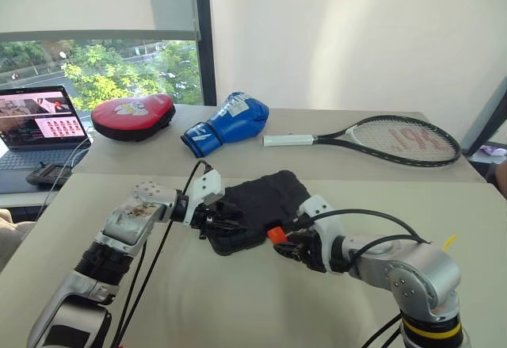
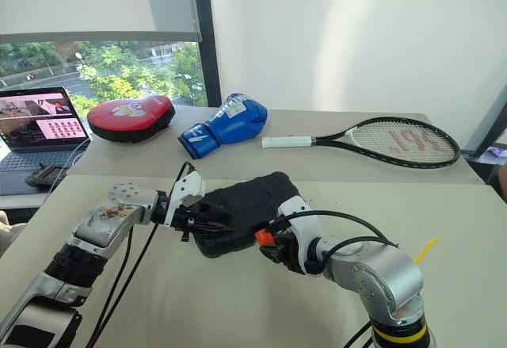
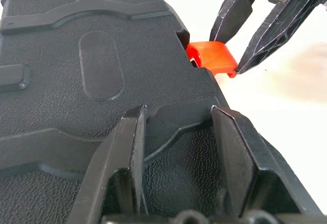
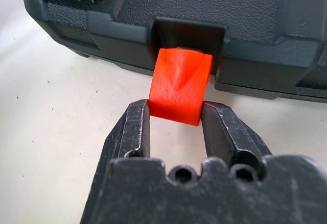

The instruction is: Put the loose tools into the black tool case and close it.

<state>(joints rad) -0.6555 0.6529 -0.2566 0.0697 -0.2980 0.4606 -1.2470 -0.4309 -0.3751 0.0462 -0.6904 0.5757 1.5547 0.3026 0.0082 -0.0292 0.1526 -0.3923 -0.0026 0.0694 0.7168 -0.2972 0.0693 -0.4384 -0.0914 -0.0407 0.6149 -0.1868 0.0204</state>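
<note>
Case (image 1: pixel 257 205) sits closed mid-table, lid down, bare tabletop (image 1: pixel 238 300) all round its near edge. Right gripper (image 4: pixel 176 113) comes in from the near side, fingers pinched on both sides of the orange latch (image 4: pixel 180 86) sticking out from the case's front edge. Left gripper (image 3: pixel 176 142) rests on the lid at the case's left end, fingers half spread, holding nothing. Racket (image 1: pixel 380 138), blue boxing glove (image 1: pixel 230 122) and red pad (image 1: pixel 133 116) lie well behind; laptop (image 1: pixel 36 122) far left. None of them crowds the arms.
</note>
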